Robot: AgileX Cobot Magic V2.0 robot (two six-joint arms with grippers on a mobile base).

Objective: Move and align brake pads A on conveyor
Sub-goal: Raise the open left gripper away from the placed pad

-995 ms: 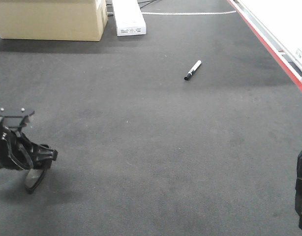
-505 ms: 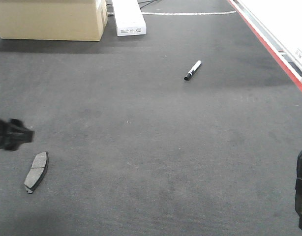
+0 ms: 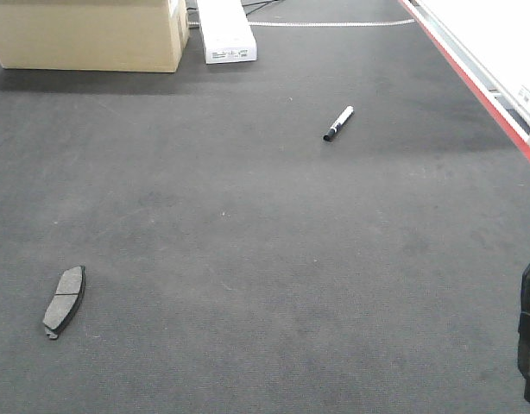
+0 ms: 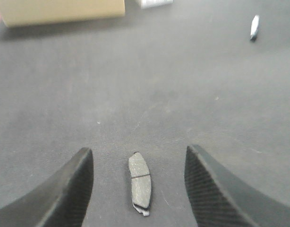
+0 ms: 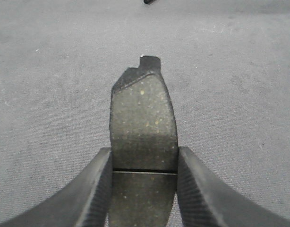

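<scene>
Around the marker pen (image 3: 338, 123) the conveyor (image 3: 248, 259) lies open on every side. Beyond and far left of the pen, a cardboard box (image 3: 88, 34) and a white carton (image 3: 224, 30) wall off the belt's back edge. Well nearer and left of the pen one brake pad (image 3: 64, 300) lies flat; right of the pen runs the red edge stripe (image 3: 481, 95).

One flat, slightly curved grey-brown brake pad (image 4: 139, 182) with a thin groove across its middle lies face up on the dark charcoal, felt-like conveyor belt (image 4: 149, 90). It sits under the wide gap of my left gripper (image 4: 139, 150), touching neither finger, its long axis pointing away from me. A second brake pad (image 5: 144, 127), darker and speckled, is pinched by its long edges at the groove in my right gripper (image 5: 144, 149). Its notched end juts forward beyond my fingertips.
</scene>
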